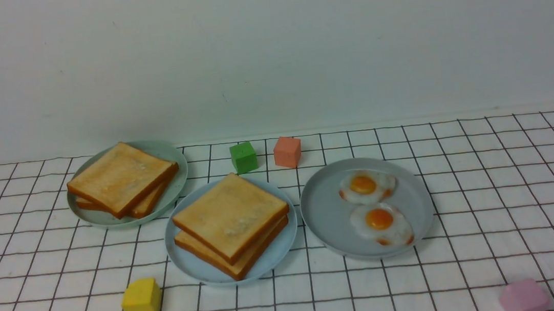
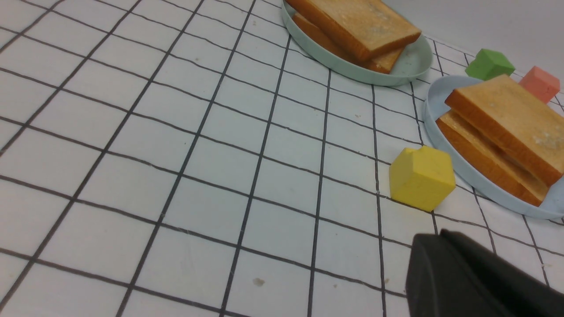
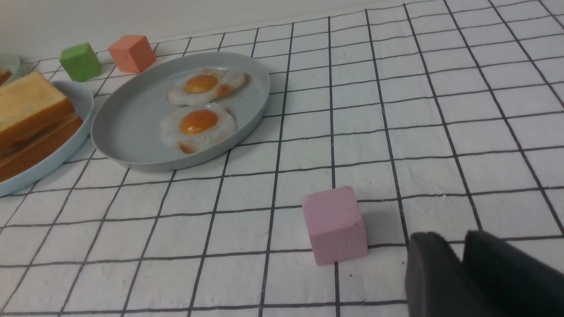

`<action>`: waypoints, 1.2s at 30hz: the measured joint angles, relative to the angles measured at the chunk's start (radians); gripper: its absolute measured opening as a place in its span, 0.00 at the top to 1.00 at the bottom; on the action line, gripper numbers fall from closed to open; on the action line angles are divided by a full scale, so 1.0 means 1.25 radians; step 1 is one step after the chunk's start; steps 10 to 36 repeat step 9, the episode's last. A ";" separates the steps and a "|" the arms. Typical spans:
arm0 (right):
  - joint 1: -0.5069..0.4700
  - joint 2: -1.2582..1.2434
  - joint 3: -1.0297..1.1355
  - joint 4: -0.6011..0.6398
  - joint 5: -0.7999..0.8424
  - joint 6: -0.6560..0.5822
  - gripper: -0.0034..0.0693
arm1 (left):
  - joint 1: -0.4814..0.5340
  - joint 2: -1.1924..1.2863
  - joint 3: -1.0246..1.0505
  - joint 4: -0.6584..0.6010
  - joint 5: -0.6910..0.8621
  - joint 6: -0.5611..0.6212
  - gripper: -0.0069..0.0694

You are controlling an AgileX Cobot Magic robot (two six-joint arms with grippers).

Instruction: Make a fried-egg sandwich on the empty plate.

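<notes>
Neither arm shows from the front; the right gripper (image 3: 458, 259) looks partly open above the cloth, while only one dark piece of the left gripper (image 2: 445, 259) shows, so I cannot tell its state. Just beyond a yellow cube (image 2: 421, 178), nearer the left arm, the plate (image 1: 187, 260) holds the fried-egg sandwich (image 1: 231, 224), no egg visible between its slices. Farther off, the grey plate (image 3: 128, 132) carries two eggs and the green plate (image 2: 414, 61) two toasts.

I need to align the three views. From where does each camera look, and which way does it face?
Front: between the arms, facing the wall over three plates; no robot part visible.
Left wrist: low, facing the yellow cube; dark left tool in the corner.
Right wrist: low, facing the pink cube and eggs; right tool visible.
All share the light blue plate.
</notes>
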 joint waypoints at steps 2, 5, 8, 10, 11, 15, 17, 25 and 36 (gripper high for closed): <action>0.000 0.000 0.000 0.000 0.000 0.000 0.77 | 0.000 0.000 0.000 0.000 0.000 0.000 0.91; 0.000 0.000 0.000 0.000 0.000 0.000 0.77 | 0.000 0.000 0.000 0.000 0.000 0.000 0.90; 0.000 0.000 0.000 0.000 0.000 0.000 0.77 | 0.000 0.000 0.000 0.000 0.000 0.000 0.90; 0.000 0.000 0.000 0.000 0.000 0.000 0.77 | 0.000 0.000 0.000 0.000 0.000 0.000 0.90; 0.000 0.000 0.000 0.000 0.000 0.000 0.77 | 0.000 0.000 0.000 0.000 0.000 0.000 0.90; 0.000 0.000 0.000 0.000 0.000 0.000 0.77 | 0.000 0.000 0.000 0.000 0.000 0.000 0.90; 0.000 0.000 0.000 0.000 0.000 0.000 0.77 | 0.000 0.000 0.000 0.000 0.000 0.000 0.90; 0.000 0.000 0.000 0.000 0.000 0.000 0.77 | 0.000 0.000 0.000 0.000 0.000 0.000 0.90; 0.000 0.000 0.000 0.000 0.000 0.000 0.77 | 0.000 0.000 0.000 0.000 0.000 0.000 0.90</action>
